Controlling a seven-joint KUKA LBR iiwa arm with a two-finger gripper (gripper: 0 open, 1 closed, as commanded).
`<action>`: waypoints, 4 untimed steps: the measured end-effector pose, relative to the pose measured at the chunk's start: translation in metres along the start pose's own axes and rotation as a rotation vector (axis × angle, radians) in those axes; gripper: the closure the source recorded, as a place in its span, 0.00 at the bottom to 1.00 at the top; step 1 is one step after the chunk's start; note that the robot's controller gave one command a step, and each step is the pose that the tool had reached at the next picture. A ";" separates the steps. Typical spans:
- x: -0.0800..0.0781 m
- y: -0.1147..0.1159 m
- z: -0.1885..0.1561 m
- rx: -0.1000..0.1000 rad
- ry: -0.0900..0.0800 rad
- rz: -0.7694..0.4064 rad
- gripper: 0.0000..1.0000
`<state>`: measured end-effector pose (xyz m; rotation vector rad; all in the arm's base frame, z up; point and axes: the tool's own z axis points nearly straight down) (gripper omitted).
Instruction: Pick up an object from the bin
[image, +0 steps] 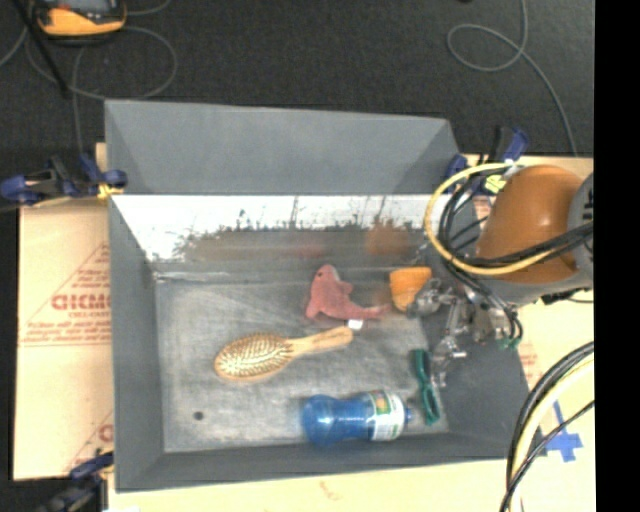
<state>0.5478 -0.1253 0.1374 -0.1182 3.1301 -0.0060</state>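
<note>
Camera view. The gripper (442, 362) hangs at 3 o'clock in the bin (135, 340), just above a green tool (429, 390) lying at 4 o'clock. Whether its jaws are spread or pressed together cannot be told. A blue bottle (350, 418) lies at 5 o'clock, a hairbrush (265, 356) and a pink toy (330, 295) near centre, and an orange lump (408, 284) at 2 o'clock.

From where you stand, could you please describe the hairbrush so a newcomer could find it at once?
Look left of centre on the floor of the grey metal bin. There lies the wooden hairbrush, between the pink toy and the blue bottle. It alone is tan, with an oval bristled head.
</note>
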 end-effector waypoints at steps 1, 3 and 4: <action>0.005 -0.018 0.062 -0.002 -0.005 -0.445 1.00; 0.021 -0.020 0.008 -0.008 0.010 -0.486 1.00; 0.018 -0.019 -0.068 -0.006 0.009 -0.440 1.00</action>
